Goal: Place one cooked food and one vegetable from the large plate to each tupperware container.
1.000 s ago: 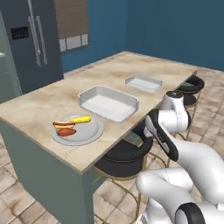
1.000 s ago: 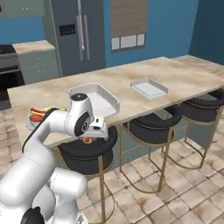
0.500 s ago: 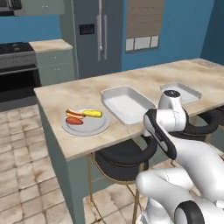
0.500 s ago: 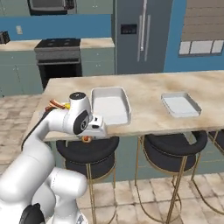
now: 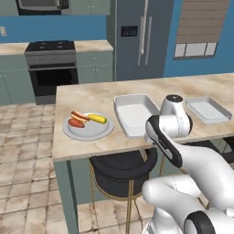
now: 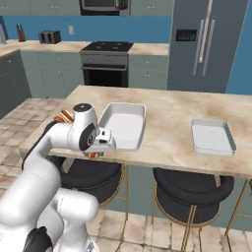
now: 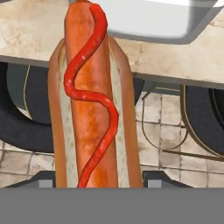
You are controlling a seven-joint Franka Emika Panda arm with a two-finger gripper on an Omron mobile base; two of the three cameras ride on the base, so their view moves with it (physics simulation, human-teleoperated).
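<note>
Glossy white arm (image 5: 183, 155), dark joints

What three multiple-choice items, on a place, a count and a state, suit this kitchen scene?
1. In the left base view, the large plate lies: A. left of the larger tray; B. on the stove; C. on a stool.
2. White trays on the counter: A. one; B. two; C. four.
3. The tool is: A. open, empty; B. shut on a hot dog; C. shut on a fork.
Answers: A, the plate sits beside the larger tray; B, larger tray plus smaller tray; B, the hot dog stands between the tips.
</note>
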